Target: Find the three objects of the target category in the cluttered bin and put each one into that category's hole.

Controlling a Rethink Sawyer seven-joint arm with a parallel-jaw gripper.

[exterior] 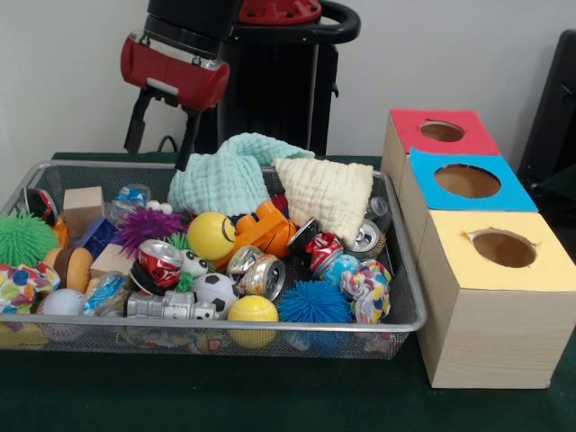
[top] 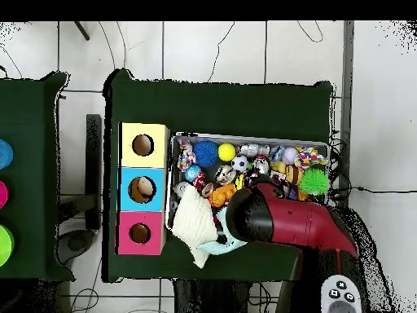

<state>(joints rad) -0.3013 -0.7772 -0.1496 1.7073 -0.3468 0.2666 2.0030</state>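
The bin (exterior: 207,324) is a shallow silver wire-mesh basket full of small things; it also shows in the overhead view (top: 244,136). My gripper (exterior: 158,155) hangs above the bin's far left part, next to a mint cloth (exterior: 225,171). Its two black fingers (exterior: 135,121) are apart with nothing between them. Three wooden boxes with holes stand beside the bin: red top (exterior: 441,130), blue top (exterior: 466,180), yellow top (exterior: 502,247). In the overhead view the red arm (top: 277,216) hides the gripper.
In the bin lie a cream cloth (exterior: 328,193), crushed cans (exterior: 261,274), a yellow smiley ball (exterior: 210,234), a soccer ball (exterior: 214,290), a blue spiky ball (exterior: 313,304), a green spiky ball (exterior: 22,238) and wooden blocks (exterior: 83,207). The table is dark green.
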